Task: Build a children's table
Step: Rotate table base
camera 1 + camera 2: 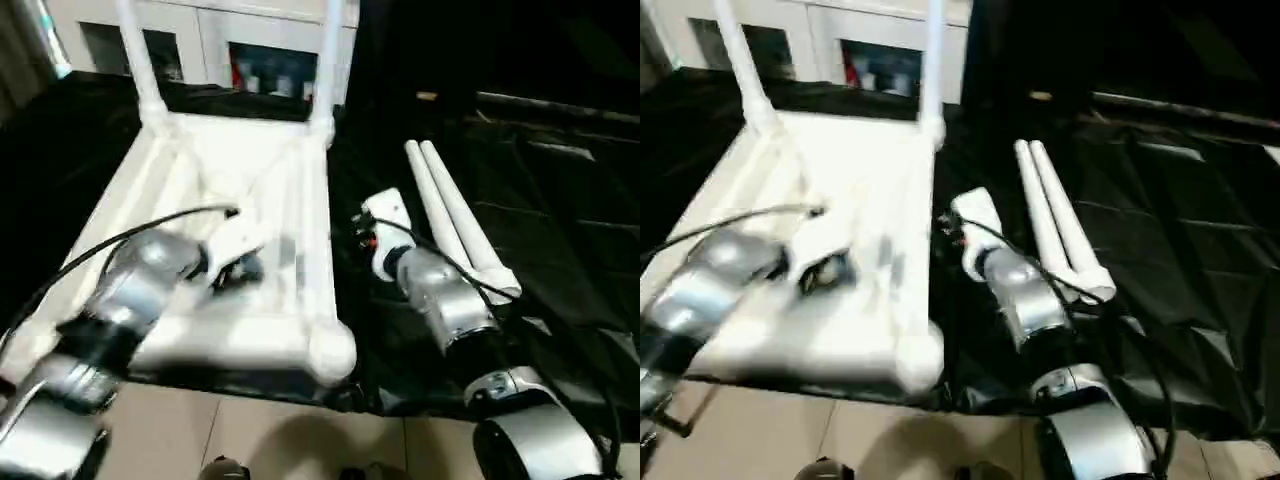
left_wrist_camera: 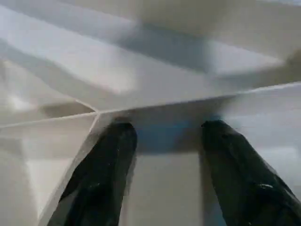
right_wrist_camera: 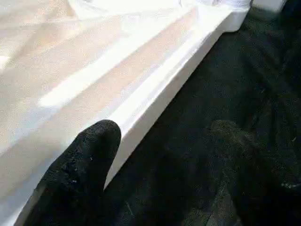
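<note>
My left fingers [image 2: 110, 160] spread open over the upturned table top's ribs [image 1: 250, 215], my right fingers [image 3: 89, 165] open beside its rim [image 3: 164, 89].

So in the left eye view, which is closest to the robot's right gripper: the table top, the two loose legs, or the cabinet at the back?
1. Table top, right beside the right gripper, on its left.
2. Two loose legs, lying on its right.
3. Cabinet, far behind.

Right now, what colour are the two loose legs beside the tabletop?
White, on the black sheet; the two loose legs show best in the left eye view.
</note>
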Robot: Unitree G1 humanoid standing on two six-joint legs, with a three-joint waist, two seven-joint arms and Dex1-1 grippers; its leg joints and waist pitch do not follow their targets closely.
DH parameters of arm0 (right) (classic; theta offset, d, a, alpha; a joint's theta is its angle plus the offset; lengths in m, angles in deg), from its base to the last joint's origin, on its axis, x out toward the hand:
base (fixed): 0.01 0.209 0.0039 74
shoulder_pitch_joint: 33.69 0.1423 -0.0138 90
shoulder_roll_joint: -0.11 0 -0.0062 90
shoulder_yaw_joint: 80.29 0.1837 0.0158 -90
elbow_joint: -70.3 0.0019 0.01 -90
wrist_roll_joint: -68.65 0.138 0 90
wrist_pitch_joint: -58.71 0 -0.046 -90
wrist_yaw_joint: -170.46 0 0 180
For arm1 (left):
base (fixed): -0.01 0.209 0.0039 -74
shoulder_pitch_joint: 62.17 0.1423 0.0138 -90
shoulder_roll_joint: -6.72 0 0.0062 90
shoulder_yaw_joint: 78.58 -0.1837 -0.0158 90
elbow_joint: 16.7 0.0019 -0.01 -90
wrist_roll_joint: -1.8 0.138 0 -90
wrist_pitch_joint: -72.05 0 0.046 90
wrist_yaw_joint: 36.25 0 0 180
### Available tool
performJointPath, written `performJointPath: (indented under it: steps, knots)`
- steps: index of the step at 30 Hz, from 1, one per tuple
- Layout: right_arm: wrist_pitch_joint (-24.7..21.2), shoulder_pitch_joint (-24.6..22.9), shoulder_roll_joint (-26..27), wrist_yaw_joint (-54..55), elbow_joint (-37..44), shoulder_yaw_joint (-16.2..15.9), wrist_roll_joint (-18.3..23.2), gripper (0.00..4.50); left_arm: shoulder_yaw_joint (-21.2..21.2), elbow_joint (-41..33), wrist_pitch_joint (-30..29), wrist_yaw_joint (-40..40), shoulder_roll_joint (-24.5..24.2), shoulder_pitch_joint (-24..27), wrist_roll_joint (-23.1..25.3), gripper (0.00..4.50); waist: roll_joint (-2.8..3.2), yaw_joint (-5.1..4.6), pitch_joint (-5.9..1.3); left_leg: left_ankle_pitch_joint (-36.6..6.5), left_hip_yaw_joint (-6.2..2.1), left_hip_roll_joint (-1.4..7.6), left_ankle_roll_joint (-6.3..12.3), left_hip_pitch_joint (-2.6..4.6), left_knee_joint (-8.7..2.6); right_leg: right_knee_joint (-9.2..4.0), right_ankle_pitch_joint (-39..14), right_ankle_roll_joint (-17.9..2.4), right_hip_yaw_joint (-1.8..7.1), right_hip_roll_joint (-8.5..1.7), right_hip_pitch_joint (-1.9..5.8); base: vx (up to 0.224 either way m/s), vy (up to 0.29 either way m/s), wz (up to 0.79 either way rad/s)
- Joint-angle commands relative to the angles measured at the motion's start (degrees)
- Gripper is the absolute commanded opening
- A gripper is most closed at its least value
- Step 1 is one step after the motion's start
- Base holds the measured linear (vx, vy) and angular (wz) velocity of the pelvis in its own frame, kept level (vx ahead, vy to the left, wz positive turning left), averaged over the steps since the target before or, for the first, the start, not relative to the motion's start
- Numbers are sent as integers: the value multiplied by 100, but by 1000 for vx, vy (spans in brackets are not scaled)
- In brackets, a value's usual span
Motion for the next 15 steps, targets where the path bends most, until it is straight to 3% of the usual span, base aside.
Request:
performJointPath:
  steps: [1, 3, 4, 8, 11, 14, 15]
  knots:
    - [34, -33, -177, 4, 82, 177, 26, 355, 73, 691, 384, -954, 114, -307, 215, 268, 155, 21, -433, -1696, -33, 59, -242, 81, -404, -553, -2287, -616, 259, -328, 274, 0, 0, 0]
    - [47, -22, -216, 27, 78, 203, 24, 355, 128, 952, 567, -1348, 192, -449, 256, 268, 159, 16, -426, -1645, -21, 49, -203, 70, -396, -566, -2211, -614, 254, -299, 250, 0, 0, 0]
    - [46, -2, -268, 58, 96, 243, 44, 355, 230, 1288, 912, -2178, 292, -684, 387, 268, 154, 19, -445, -1555, -36, 63, -204, 42, -400, -530, -2060, -646, 249, -312, 282, 0, 0, 0]
    - [-26, -45, -298, 51, 243, 253, 50, 355, 293, 1734, 1462, -2829, 370, -936, 510, 268, 148, 22, -490, -1189, -43, 66, -133, 1, -375, -452, -1305, -805, 240, -304, 325, 0, 0, 0]
    - [-101, -169, -409, -164, 603, 180, 74, 355, 530, 1289, 1800, -2506, 363, -830, 207, 268, 135, 42, -496, -850, -24, 72, -60, -1, -349, -374, -590, -1067, 250, -311, 345, 0, 0, 0]
    - [-154, -249, -512, -481, 834, 128, 159, 355, 726, 804, 1601, -1969, 384, -633, -176, 268, 145, 55, -520, -536, -11, 82, 28, -1, -328, -284, 75, -1304, 249, -307, 374, 0, 0, 0]
    - [-346, -344, -630, -951, 1161, 115, 407, 355, 848, 177, 1208, -1283, 366, -374, -620, 268, 124, 65, -516, -460, -3, 82, 85, 1, -325, -254, 310, -1425, 249, -311, 398, 0, 0, 0]
